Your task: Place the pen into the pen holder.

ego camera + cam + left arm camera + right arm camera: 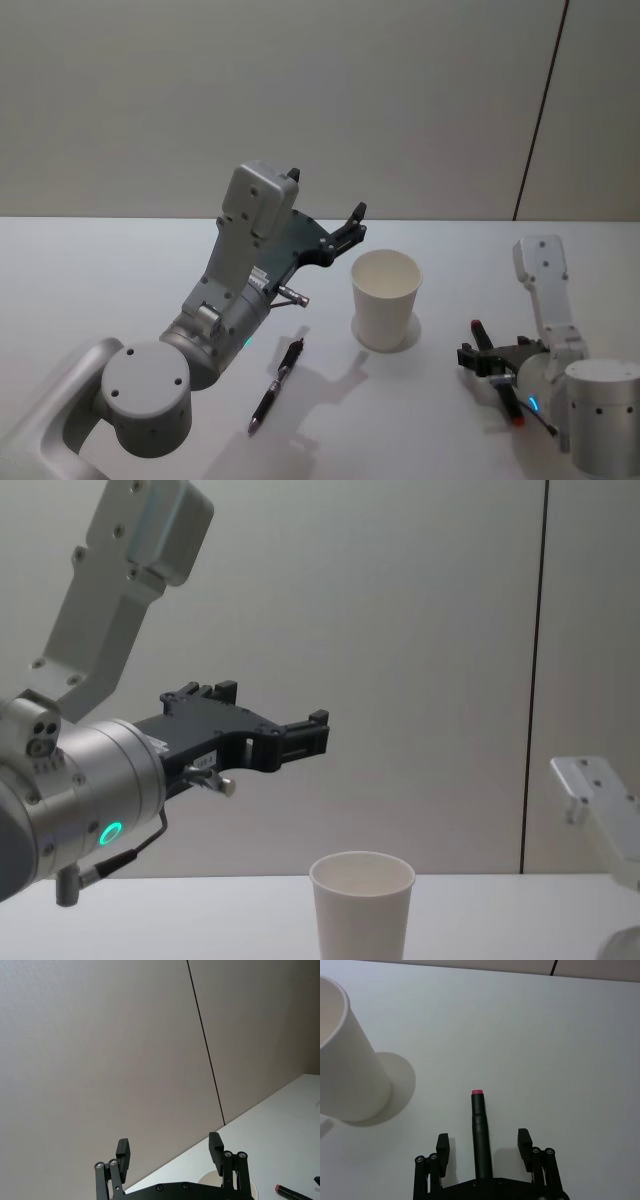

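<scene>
The pen holder [385, 298] is a white paper cup standing upright mid-table, also in the chest view [362, 905] and the right wrist view [345, 1070]. A black pen [480, 1120] with a pink end lies flat on the table to the cup's right. My right gripper [482, 1140] is open low over it, one finger on each side, seen too from the head [482, 350]. A second black pen [277, 385] lies left of the cup. My left gripper [352, 228] hangs open and empty in the air above and left of the cup [315, 732].
The white table [100, 270] is bare around the cup and pens. A plain wall with a dark vertical seam [540, 110] stands behind. The left arm's elbow and base [150, 395] sit over the near-left table area.
</scene>
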`<action>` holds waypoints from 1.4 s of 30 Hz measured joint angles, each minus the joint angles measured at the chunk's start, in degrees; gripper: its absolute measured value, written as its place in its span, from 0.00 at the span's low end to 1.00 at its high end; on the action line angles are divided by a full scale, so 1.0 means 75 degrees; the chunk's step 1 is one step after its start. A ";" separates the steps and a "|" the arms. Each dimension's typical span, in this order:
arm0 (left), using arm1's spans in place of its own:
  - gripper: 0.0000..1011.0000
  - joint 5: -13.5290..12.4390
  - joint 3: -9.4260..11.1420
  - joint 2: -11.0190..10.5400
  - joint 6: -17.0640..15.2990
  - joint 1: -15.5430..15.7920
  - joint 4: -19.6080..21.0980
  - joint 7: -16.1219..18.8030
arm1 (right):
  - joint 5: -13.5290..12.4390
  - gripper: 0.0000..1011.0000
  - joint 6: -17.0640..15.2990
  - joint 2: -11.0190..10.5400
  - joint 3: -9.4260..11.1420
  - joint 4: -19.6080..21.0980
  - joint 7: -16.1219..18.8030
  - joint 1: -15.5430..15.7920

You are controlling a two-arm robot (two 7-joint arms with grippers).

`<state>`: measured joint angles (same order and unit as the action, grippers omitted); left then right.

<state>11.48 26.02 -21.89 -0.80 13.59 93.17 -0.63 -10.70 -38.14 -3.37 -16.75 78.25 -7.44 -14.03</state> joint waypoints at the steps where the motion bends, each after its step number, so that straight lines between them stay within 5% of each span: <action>1: 0.99 0.0000 0.0000 0.0000 0.0000 0.0000 0.0000 0.0000 | 0.0013 0.86 -0.0002 0.0013 -0.0003 -0.0027 0.0012 -0.0012; 22: 0.99 0.0000 0.0000 0.0000 0.0000 0.0000 0.0000 0.0000 | 0.0122 0.20 -0.0141 0.0177 0.0012 -0.0368 0.0019 -0.0163; 42: 0.99 0.0000 0.0000 -0.0001 0.0000 0.0000 0.0000 0.0000 | 0.0217 0.18 -0.0091 0.0250 0.0077 -0.0298 -0.0087 -0.0161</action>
<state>11.48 26.02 -21.90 -0.80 13.59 93.18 -0.63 -9.07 -38.82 -1.50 -16.17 76.02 -8.09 -15.23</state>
